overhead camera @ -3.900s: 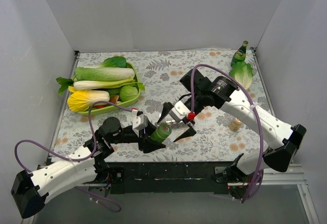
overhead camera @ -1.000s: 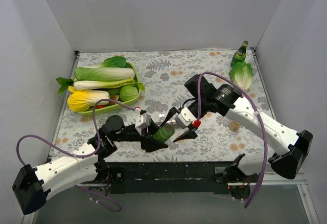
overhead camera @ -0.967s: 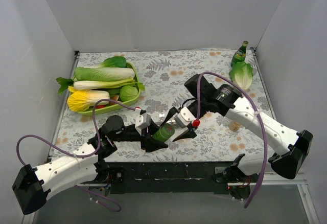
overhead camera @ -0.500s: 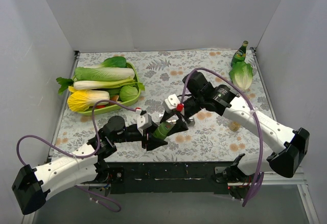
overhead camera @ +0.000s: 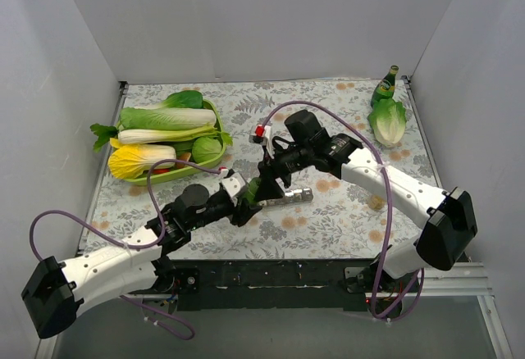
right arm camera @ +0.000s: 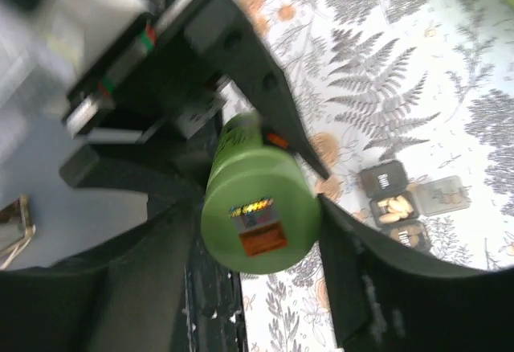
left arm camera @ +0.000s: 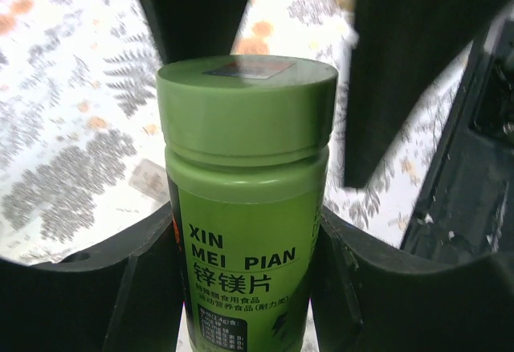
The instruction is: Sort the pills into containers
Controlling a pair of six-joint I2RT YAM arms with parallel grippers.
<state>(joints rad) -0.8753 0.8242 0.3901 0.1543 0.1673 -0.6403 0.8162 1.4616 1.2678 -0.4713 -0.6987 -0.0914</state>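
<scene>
My left gripper (overhead camera: pixel 244 205) is shut on a green pill bottle (overhead camera: pixel 256 188) and holds it tilted above the table. In the left wrist view the bottle (left arm camera: pixel 245 207) stands between my fingers (left arm camera: pixel 80 296), its green cap (left arm camera: pixel 245 99) on. My right gripper (overhead camera: pixel 269 179) comes down from behind. It is open, with its jaws either side of the cap (right arm camera: pixel 259 217); I cannot tell whether they touch it. The grey strip of containers (overhead camera: pixel 285 198) lies on the table just right of the bottle. In the right wrist view it (right arm camera: pixel 401 201) has one compartment open, with pale pills (right arm camera: pixel 393 206) inside.
A green tray (overhead camera: pixel 218 123) of cabbages sits at the back left. A tall green glass bottle (overhead camera: pixel 384 87) and a lettuce (overhead camera: pixel 387 121) stand at the back right. A small jar (overhead camera: pixel 377 202) stands to the right of the strip.
My right gripper swung from the bottle's right side over and down, and now straddles the cap from behind. My left gripper moved the bottle slightly toward the back.
</scene>
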